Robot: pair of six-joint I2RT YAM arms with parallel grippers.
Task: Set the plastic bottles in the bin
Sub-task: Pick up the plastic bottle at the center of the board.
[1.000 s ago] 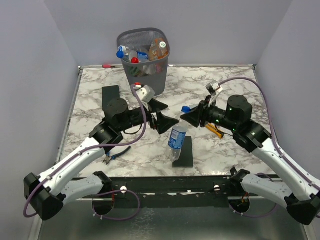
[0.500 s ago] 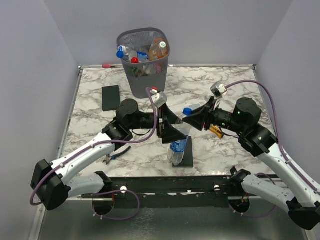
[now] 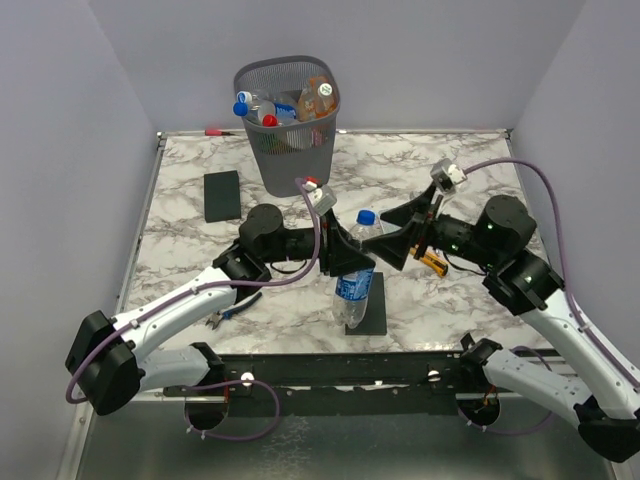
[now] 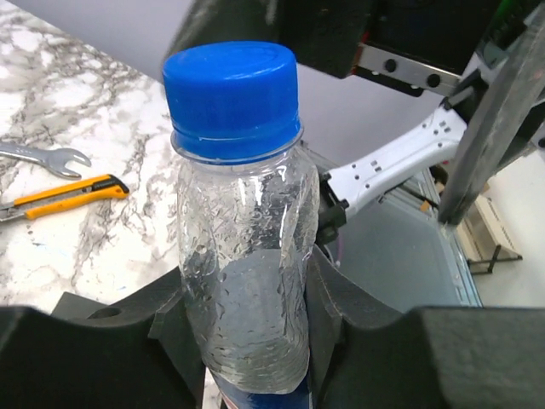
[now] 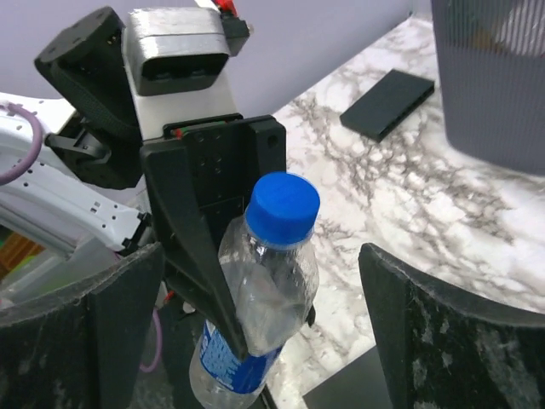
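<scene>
A clear plastic bottle [image 3: 354,275] with a blue cap and blue label stands upright over a black slab [image 3: 370,308]. My left gripper [image 3: 345,255] is shut on its upper body. In the left wrist view the fingers [image 4: 362,315] press both sides of the bottle [image 4: 243,247]. My right gripper [image 3: 377,235] is open around the cap; in the right wrist view its fingers [image 5: 460,341] stand wide apart from the bottle [image 5: 260,285]. The wire-mesh bin [image 3: 290,135] at the back holds several bottles [image 3: 285,105].
A second black slab [image 3: 222,195] lies at the left. Blue-handled pliers [image 3: 232,310] lie near the left arm. An orange utility knife [image 3: 431,263] lies under the right arm, with a wrench [image 4: 43,156] beside it. A red object [image 3: 215,131] lies at the back edge.
My left gripper swung right and shut on the bottle. My right gripper, which held the bottle's top, has opened and let go.
</scene>
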